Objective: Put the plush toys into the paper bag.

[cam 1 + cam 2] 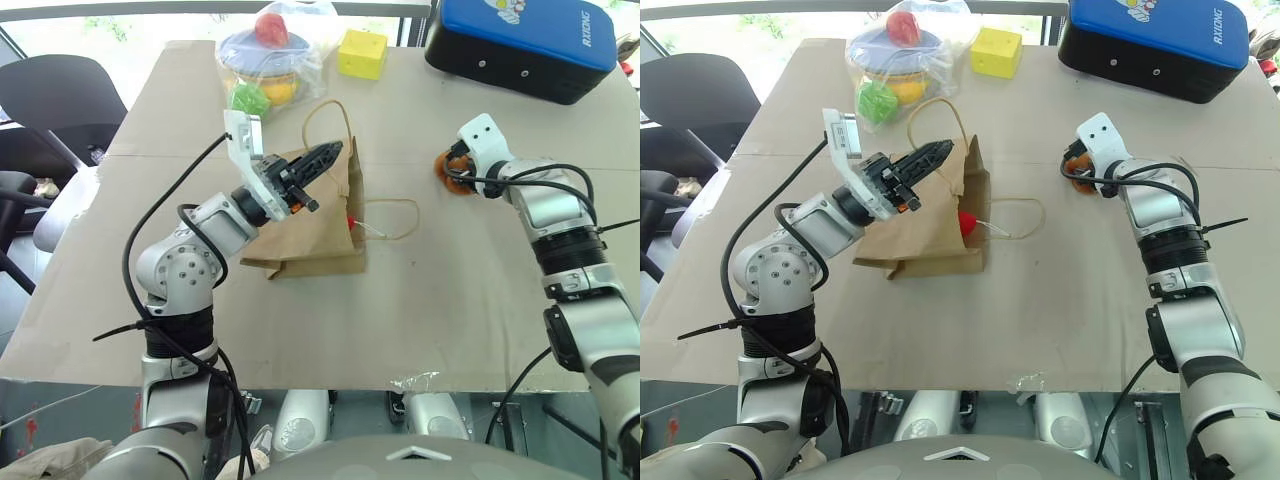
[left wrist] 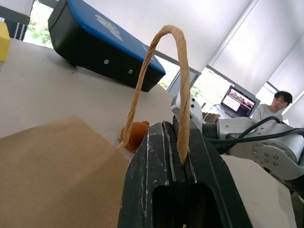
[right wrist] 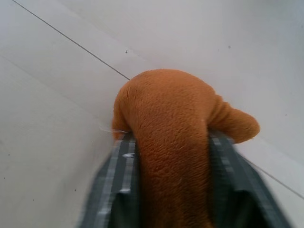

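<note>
Behind paper bag (image 1: 310, 215): yellow cube (image 1: 361, 53), wrapped toys (image 1: 268, 60), blue case (image 1: 525, 40).

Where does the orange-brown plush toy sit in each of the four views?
Left eye: orange-brown plush toy at the right gripper, below the blue case.
Right eye: same spot.
Left wrist: behind the paper bag, beside its handle.
Right wrist: centre, between the fingers.

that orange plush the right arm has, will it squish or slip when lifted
Probably squishes: the orange plush toy bulges out between the right end effector fingers. Its fuzzy nap suggests it grips well rather than slipping. It looks small and stuffed, so likely light, and unlikely to roll far if dropped.
</note>
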### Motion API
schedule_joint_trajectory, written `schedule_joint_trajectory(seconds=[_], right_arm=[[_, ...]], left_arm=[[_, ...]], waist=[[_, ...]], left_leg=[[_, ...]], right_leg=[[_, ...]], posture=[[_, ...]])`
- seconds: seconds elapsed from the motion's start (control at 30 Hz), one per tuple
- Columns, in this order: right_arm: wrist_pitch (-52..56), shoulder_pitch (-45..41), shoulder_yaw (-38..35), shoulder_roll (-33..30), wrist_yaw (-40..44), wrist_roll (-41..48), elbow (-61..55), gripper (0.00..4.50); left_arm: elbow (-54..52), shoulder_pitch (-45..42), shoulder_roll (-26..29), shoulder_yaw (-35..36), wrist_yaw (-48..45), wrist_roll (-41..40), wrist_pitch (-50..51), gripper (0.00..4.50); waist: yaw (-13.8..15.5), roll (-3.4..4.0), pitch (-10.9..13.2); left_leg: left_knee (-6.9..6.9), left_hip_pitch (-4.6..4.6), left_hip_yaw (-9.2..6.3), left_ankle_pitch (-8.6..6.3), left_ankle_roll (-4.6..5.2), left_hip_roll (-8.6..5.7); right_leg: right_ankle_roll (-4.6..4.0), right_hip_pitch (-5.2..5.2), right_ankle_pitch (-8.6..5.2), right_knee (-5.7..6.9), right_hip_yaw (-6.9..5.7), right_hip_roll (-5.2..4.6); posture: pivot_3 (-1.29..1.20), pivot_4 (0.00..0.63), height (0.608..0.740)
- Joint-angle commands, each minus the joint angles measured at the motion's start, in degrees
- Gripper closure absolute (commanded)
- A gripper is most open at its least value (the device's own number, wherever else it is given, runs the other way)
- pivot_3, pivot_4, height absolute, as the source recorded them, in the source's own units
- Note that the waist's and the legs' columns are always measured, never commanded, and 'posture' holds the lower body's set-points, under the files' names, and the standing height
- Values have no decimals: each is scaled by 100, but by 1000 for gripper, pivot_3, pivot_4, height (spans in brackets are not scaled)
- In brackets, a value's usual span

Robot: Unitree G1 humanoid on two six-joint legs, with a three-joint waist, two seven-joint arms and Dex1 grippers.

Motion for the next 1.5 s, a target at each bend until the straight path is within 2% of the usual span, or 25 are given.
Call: schedule_joint_trajectory(seconds=[0.03, 0.13, 0.27, 0.4, 0.53, 0.77, 0.8, 0.87, 0.9, 0.97, 1.0, 1.2, 1.27, 1.33, 1.37, 1.4, 1.47, 1.5], right_arm=[[-607, 610, -405, -262, 995, 831, -1925, 4420], [-346, 964, -430, -253, 1543, 1501, -3277, 4420], [-280, 1052, 283, -100, 1857, 1578, -3910, 4420], [-853, 821, 1128, 221, 2114, 1167, -3433, 4420], [-1902, 442, 1672, 892, 2465, 959, -2396, 4420], [-2846, 144, 1757, 1482, 2550, 630, -898, 4420], [-2920, 153, 1715, 1517, 2532, 610, -772, 3926], [-3053, 218, 1658, 1540, 2542, 591, -658, 3452], [-3124, 265, 1657, 1518, 2523, 542, -658, 2785], [-3152, 395, 1660, 1439, 2597, 526, -774, 2336], [-3109, 468, 1632, 1412, 2651, 573, -863, 1807], [-2332, 892, 1110, 1059, 2580, 943, -1863, 1807], [-1392, 1049, 892, 941, 2447, 1214, -2361, 1807], [-886, 1155, 660, 763, 2493, 1522, -2869, 1807], [-750, 1180, 592, 710, 2491, 1605, -3027, 1193], [-584, 1243, 547, 637, 2428, 1635, -3233, 927], [-317, 1360, 472, 547, 2198, 1613, -3570, 47], [-224, 1398, 447, 515, 2125, 1620, -3692, 47]], left_arm=[[-415, 56, -22, 102, -140, -162, -224, 4500], [-401, -33, -21, 145, -360, -411, -206, 4500], [-205, -339, -37, 104, -574, -557, -198, 4500], [-24, -561, -45, 21, -710, -609, -129, 4500], [78, -566, 23, -101, -878, -503, -95, 4500], [-186, -226, 57, -89, -805, -491, -88, 4500], [-260, -148, 67, -45, -742, -537, -65, 4500], [-403, 22, 118, 33, -672, -605, -32, 4500], [-461, 91, 153, 58, -664, -616, -17, 4500], [-528, 181, 211, 85, -673, -618, -18, 4500], [-542, 213, 236, 99, -669, -629, -25, 4500], [-539, 410, 572, 87, -1004, -495, -158, 4500], [-513, 451, 643, 102, -1136, -592, -125, 4500], [-469, 451, 656, 94, -1230, -628, -129, 4500], [-456, 446, 652, 88, -1257, -625, -136, 4500], [-442, 442, 641, 71, -1276, -603, -154, 4500], [-423, 442, 624, 45, -1303, -553, -189, 4500], [-420, 443, 620, 37, -1313, -538, -200, 4500]], waist=[[-9, 0, 0], [-25, 7, 4], [-30, 9, 5], [-26, 8, 5], [-33, 8, 5], [-24, 8, 5], [-15, 8, 5], [-27, 8, 5], [-28, 8, 5], [-29, 8, 5], [-26, 8, 5], [-15, 8, 5], [-14, 8, 5], [-9, 9, 5], [-12, 8, 5], [-14, 9, 6], [-15, 9, 6], [-15, 9, 6]], left_leg=[[0, 0, 0, -9, 16, 0], [-2, 0, -5, -11, 18, 5], [-2, 6, -6, -12, 21, 10], [1, 8, -5, -12, 21, 4], [2, 8, -2, -2, 4, 2], [2, 5, -6, 3, -5, 4], [2, 6, -5, 3, -5, 3], [2, 4, -7, 3, -5, 2], [2, 6, -6, 3, -5, 2], [1, 6, -8, 3, -6, 4], [1, 7, -8, 3, -6, 4], [1, 5, -9, 3, -5, 4], [1, 5, -9, 2, -4, 3], [1, 5, -10, 1, -3, 4], [1, 4, -10, 1, -2, 3], [1, 5, -10, 1, -1, 4], [1, 6, -9, -10, 17, 3], [1, 5, -10, -10, 18, 4]], right_leg=[[0, 0, 0, 0, 1, -2], [1, -1, 0, 0, -1, 2], [1, -1, -1, 4, -4, 3], [1, 2, -1, 5, -6, 15], [1, 2, -1, 3, -5, 14], [1, 0, -1, 3, -8, 9], [1, 1, -1, 3, -8, 7], [1, 1, -1, 3, -11, 2], [1, 1, -1, 4, -8, -2], [1, 0, -1, 5, -10, -7], [1, 1, -1, 6, -9, -12], [1, 0, -1, 5, -11, -15], [0, 1, -1, 5, -13, -15], [0, 1, -1, 5, -13, -16], [0, 1, -1, 4, -13, -16], [0, 1, -1, 4, -13, -15], [0, 0, -1, 5, -13, -12], [0, 0, -1, 4, -13, -13]], posture=[[0, 150, 740], [0, 150, 740], [0, 150, 740], [0, 150, 740], [0, 150, 740], [0, 150, 740], [0, 150, 740], [0, 150, 740], [0, 150, 740], [0, 150, 740], [0, 150, 740], [0, 150, 740], [0, 150, 740], [0, 150, 740], [0, 150, 740], [0, 150, 740], [0, 150, 740], [0, 150, 740]])
